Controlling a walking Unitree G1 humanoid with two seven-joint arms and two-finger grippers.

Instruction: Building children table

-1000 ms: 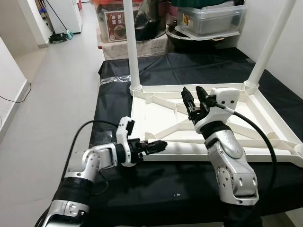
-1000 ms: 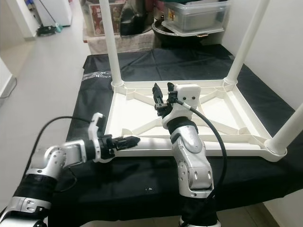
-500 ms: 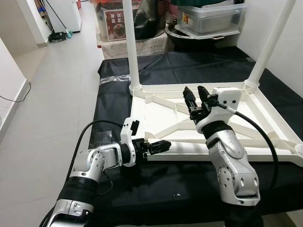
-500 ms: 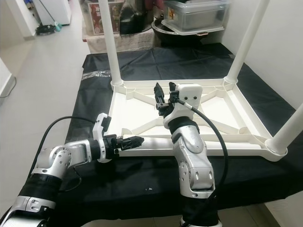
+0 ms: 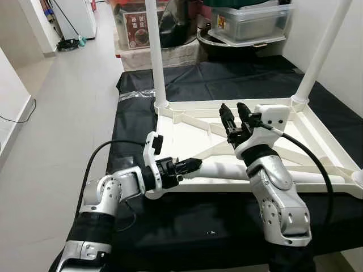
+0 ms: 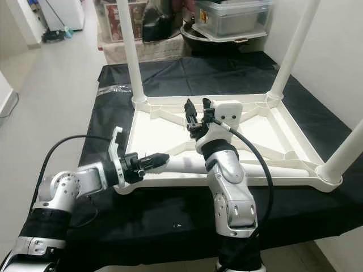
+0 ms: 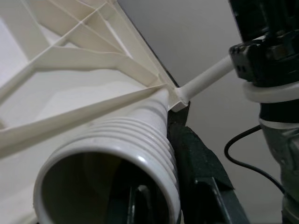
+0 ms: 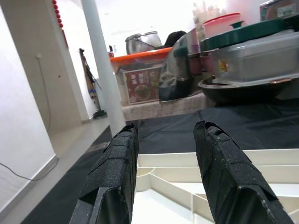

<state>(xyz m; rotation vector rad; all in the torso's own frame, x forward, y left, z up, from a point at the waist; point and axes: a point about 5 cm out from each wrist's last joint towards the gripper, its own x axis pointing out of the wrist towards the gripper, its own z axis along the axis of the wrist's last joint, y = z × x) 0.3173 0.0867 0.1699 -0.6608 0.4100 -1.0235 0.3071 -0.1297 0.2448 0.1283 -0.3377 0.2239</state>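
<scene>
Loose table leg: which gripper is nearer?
Left. The left gripper is shut on the threaded end of the loose table leg; the right gripper hovers open above the upturned tabletop, apart from it.

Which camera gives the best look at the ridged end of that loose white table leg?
The left wrist view: the loose leg's ridged, hollow end sits right in front of the lens. The eye views show the whole leg lying along the upturned tabletop, its end in the left gripper.
</scene>
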